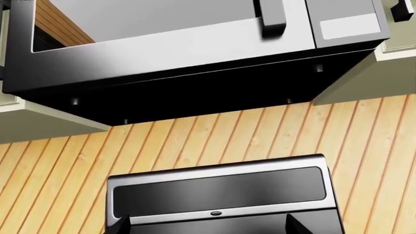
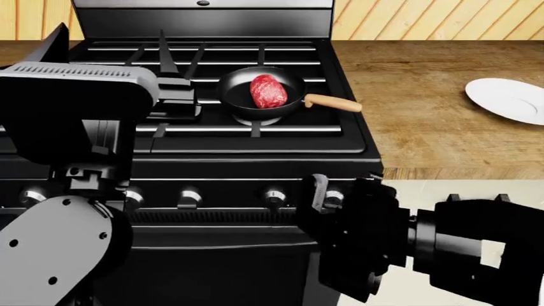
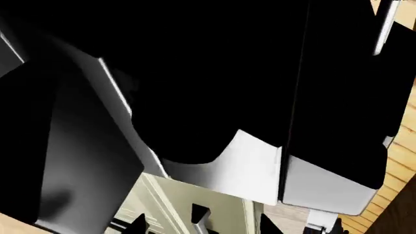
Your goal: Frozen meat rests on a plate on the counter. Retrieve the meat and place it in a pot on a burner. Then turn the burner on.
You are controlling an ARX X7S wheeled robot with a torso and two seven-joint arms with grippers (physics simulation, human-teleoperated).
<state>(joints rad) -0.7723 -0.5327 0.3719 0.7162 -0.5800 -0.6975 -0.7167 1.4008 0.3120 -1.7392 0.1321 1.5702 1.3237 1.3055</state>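
The frozen meat (image 2: 267, 91), a red marbled lump, lies in the pot (image 2: 241, 101), a black pan with a tan handle (image 2: 333, 102), on a burner under the grates of the black stove (image 2: 255, 137). The white plate (image 2: 508, 99) sits bare on the counter (image 2: 416, 108) at the right. My left gripper (image 2: 111, 51) is open and empty, raised over the stove's left side, left of the pan; only its fingertips show in the left wrist view (image 1: 208, 226). My right gripper (image 2: 327, 191) is open at the stove's front by the right-hand knobs (image 2: 333, 199); its tips show wide apart in the right wrist view (image 3: 204, 226).
A row of silvery knobs (image 2: 188, 196) runs along the stove front. The stove's back panel (image 1: 217, 192) stands before a wood-plank wall (image 1: 364, 141). A microwave (image 1: 195, 53) hangs above it. Cream cabinets (image 3: 215, 204) show in the right wrist view.
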